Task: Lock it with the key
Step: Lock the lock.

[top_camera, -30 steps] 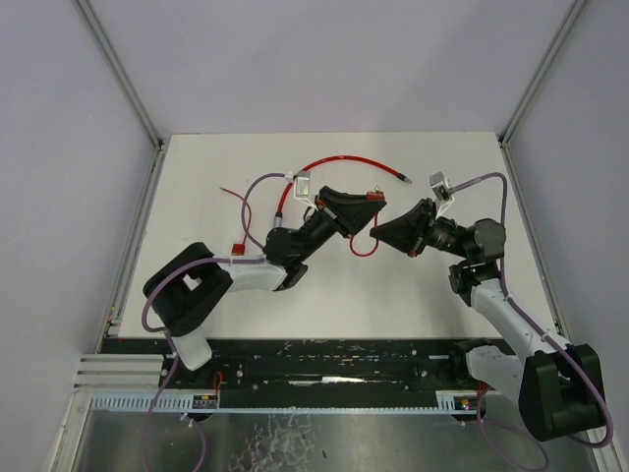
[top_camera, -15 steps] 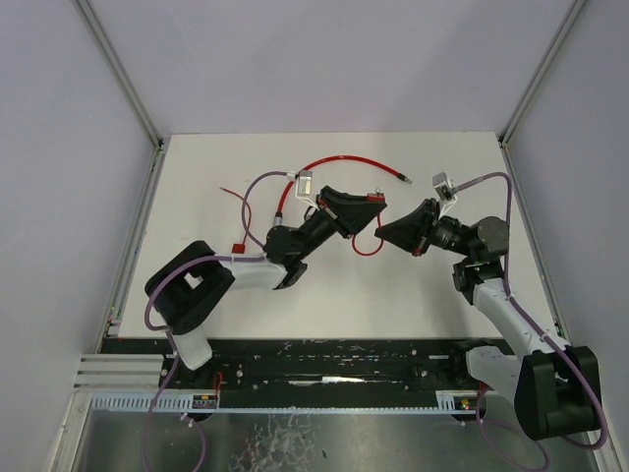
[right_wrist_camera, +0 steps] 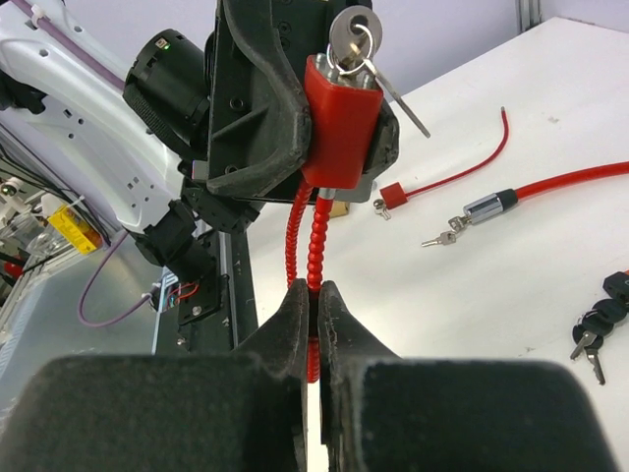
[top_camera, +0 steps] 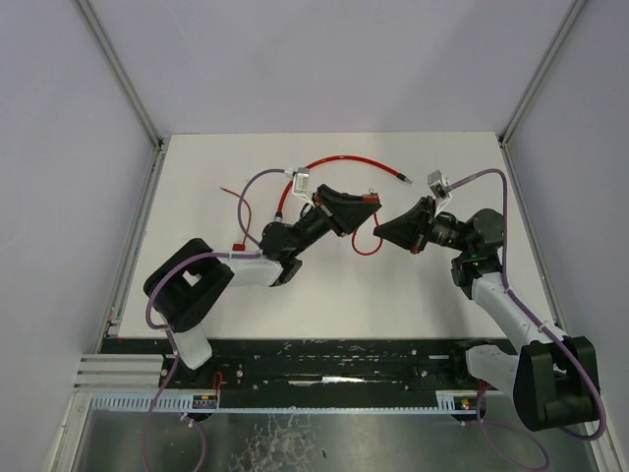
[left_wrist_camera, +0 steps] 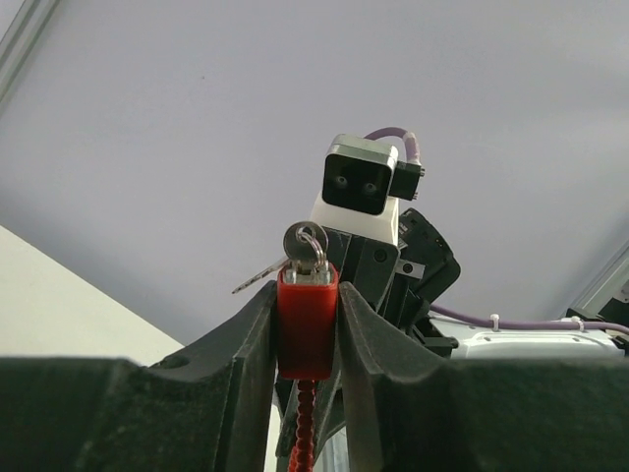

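Currently left gripper (left_wrist_camera: pixel 307 295) clamps red lock (left_wrist_camera: pixel 307 332), key (left_wrist_camera: pixel 308 246) inserted; right gripper (right_wrist_camera: pixel 313 297) pinched shut on red cable (right_wrist_camera: pixel 316 241)

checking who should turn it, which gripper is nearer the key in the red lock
Left. The left gripper clamps the red lock just below the key; the right gripper pinches the red cable further down, clear of the key.

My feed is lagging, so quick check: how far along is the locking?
Done: the red lock is clamped between the left fingers, with the key seated in its cylinder. In hand: the right fingers pinch the red cable just below the lock. Left: turning the key; nothing grips it now.
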`<action>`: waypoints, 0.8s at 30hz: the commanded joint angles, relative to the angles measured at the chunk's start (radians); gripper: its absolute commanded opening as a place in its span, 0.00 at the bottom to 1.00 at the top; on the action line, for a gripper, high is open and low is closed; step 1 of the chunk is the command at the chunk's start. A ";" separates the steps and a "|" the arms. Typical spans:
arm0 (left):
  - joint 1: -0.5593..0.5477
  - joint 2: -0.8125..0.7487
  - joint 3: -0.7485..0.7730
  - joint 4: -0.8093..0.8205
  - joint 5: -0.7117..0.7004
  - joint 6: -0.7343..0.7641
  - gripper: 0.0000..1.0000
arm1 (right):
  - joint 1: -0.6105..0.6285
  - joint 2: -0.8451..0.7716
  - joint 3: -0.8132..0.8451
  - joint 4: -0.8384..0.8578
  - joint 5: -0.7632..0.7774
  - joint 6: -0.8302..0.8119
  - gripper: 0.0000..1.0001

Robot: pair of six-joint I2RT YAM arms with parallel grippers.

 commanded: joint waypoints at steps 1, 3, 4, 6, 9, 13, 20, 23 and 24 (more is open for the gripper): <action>0.013 -0.001 -0.006 0.046 0.030 -0.015 0.30 | 0.001 0.003 0.057 -0.003 -0.010 -0.066 0.00; 0.017 -0.008 -0.011 0.041 0.030 -0.015 0.33 | 0.011 0.003 0.065 -0.050 -0.016 -0.115 0.00; 0.020 -0.013 -0.014 0.038 0.031 -0.014 0.34 | 0.015 0.001 0.070 -0.080 -0.017 -0.141 0.00; 0.026 -0.022 -0.020 0.032 0.031 -0.013 0.36 | 0.022 -0.002 0.079 -0.123 -0.017 -0.179 0.00; 0.033 -0.036 -0.025 0.015 0.037 -0.010 0.43 | 0.025 -0.003 0.085 -0.146 -0.015 -0.200 0.00; 0.044 -0.052 -0.023 -0.022 0.055 -0.003 0.45 | 0.027 -0.009 0.093 -0.178 -0.021 -0.232 0.00; 0.061 -0.080 -0.022 -0.093 0.088 0.015 0.40 | 0.026 -0.034 0.115 -0.271 -0.023 -0.310 0.00; 0.064 -0.090 -0.017 -0.117 0.110 0.029 0.37 | 0.027 -0.039 0.133 -0.335 -0.021 -0.359 0.00; 0.065 -0.092 -0.014 -0.129 0.117 0.033 0.36 | 0.027 -0.042 0.135 -0.346 -0.018 -0.370 0.00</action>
